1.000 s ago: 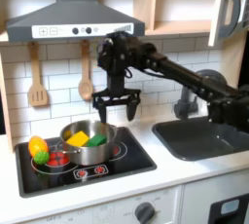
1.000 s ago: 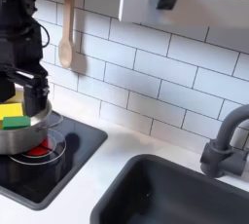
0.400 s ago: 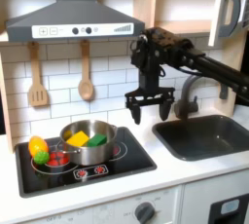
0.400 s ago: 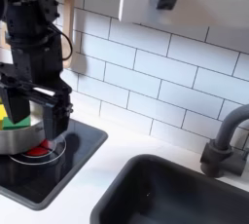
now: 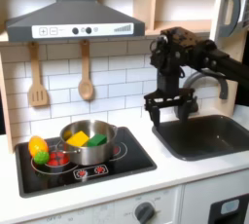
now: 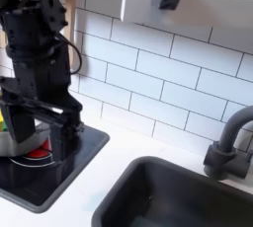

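Observation:
My gripper (image 5: 169, 107) hangs open with nothing between its fingers, above the strip of counter between the stove (image 5: 130, 163) and the sink (image 5: 209, 136) in the first exterior view. In the second exterior view the gripper (image 6: 42, 134) points down over the stove's right edge (image 6: 83, 154), its black fingers (image 6: 65, 144) spread wide. A steel pot (image 5: 88, 140) holding a yellow piece and a green piece sits on the stove to the first exterior view's left of the gripper. The pot (image 6: 9, 139) shows partly behind the gripper in the second exterior view.
An orange-and-green toy vegetable (image 5: 37, 148) lies on the stove's left. A spatula (image 5: 37, 78) and wooden spoon (image 5: 86, 74) hang on the tiled wall under the range hood (image 5: 73, 16). A faucet (image 6: 229, 144) stands behind the sink (image 6: 168, 197).
The arm has swung from above the pot toward the first exterior view's right, to the gap between stove and sink. The gripper stayed open and empty; the pot did not move.

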